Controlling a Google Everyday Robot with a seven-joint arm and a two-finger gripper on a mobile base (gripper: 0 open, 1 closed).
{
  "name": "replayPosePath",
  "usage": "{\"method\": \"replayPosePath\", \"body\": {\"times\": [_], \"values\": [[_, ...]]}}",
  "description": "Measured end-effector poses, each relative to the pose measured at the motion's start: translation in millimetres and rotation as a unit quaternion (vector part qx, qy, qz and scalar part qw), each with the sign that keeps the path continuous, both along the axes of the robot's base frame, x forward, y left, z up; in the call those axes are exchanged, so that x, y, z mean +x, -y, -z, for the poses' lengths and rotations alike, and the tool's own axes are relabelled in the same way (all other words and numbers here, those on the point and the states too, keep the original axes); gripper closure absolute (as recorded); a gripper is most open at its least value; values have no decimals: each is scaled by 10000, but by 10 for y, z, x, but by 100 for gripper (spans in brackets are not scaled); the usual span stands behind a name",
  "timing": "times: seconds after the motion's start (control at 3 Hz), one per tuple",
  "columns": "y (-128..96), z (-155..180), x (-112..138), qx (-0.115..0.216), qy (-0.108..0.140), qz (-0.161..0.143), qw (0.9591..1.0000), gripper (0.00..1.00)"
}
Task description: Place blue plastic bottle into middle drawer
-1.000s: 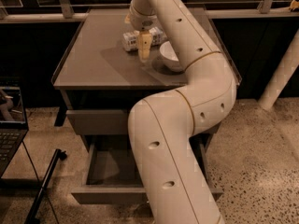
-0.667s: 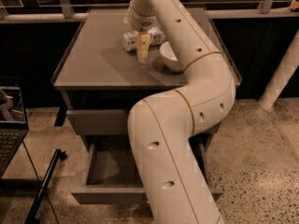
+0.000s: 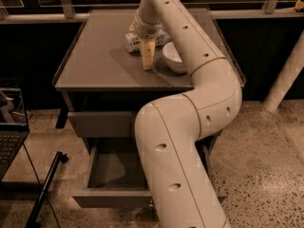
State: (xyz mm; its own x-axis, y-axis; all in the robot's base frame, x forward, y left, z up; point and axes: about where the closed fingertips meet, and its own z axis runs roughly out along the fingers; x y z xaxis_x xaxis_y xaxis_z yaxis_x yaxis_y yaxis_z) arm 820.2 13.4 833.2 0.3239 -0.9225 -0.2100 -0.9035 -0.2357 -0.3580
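Note:
The blue plastic bottle [image 3: 137, 41] lies on its side on the tabletop [image 3: 95, 61], near the far middle. It is a small clear bottle with a pale label. My gripper [image 3: 147, 61] points down at the tabletop just in front of the bottle and slightly to its right, partly covering it. It stands left of the white bowl [image 3: 174, 57]. The middle drawer [image 3: 111, 175] is pulled open below, and its inside looks dark and bare. My arm [image 3: 190, 141] covers the drawer's right part.
The upper drawer [image 3: 102, 123] is closed just above the open one. A laptop [image 3: 10, 127] and a thin black stand [image 3: 45, 189] are at the left on the speckled floor. A white post [image 3: 285, 75] stands at the right.
My gripper has come slightly lower and nearer to me, in front of the bottle. The bottle and bowl have not moved.

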Motion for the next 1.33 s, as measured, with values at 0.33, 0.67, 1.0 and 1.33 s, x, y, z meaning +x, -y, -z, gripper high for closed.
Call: {"method": "replayPosePath", "body": {"times": [0.33,0.67,1.0,1.33], "values": [[0,-28,-11,0,-1,0,10000,0],[-4,-28,-7,3,5,1,10000,18],[-4,-28,-7,3,5,1,10000,41],[-4,-28,-7,3,5,1,10000,64]]}}
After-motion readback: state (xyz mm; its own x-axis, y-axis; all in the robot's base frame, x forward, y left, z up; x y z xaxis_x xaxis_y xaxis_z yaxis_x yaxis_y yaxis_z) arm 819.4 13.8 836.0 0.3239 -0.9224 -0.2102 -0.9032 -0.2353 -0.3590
